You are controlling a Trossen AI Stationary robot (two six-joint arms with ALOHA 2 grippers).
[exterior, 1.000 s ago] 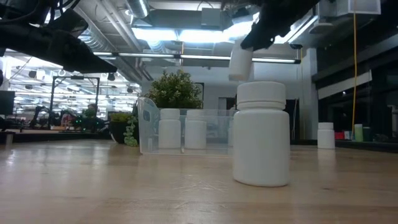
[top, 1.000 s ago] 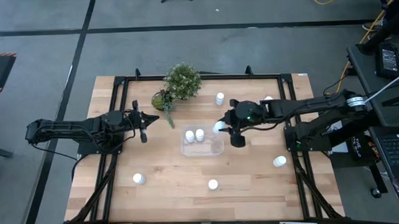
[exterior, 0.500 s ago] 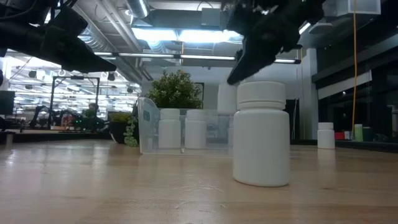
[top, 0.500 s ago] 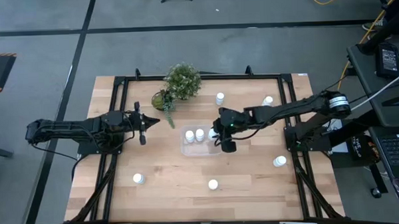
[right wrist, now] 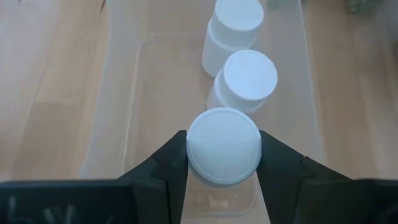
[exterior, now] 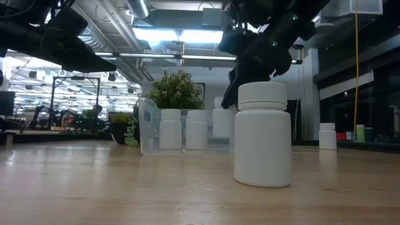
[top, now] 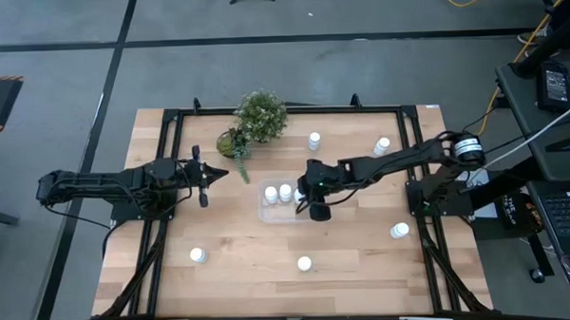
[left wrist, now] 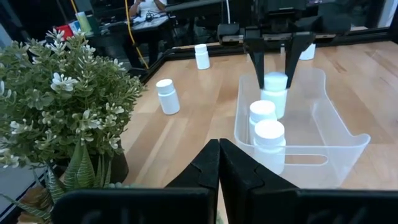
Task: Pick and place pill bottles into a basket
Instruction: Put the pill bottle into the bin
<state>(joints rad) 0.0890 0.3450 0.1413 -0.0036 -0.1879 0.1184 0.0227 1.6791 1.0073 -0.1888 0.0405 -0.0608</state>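
Bottle, white and round-capped, sits clamped in right gripper inside clear basket; left gripper shut.

**Plastic and wood**

Between the right claw's matt black fingers, a pill bottle of smooth white plastic. Beneath the claw, the basket is clear glossy plastic. Around it, the tabletop is pale, satin, grained wood.

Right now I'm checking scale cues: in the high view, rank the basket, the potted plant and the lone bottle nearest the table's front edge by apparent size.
1. Potted plant
2. Basket, a close second
3. Front bottle, far smaller than both
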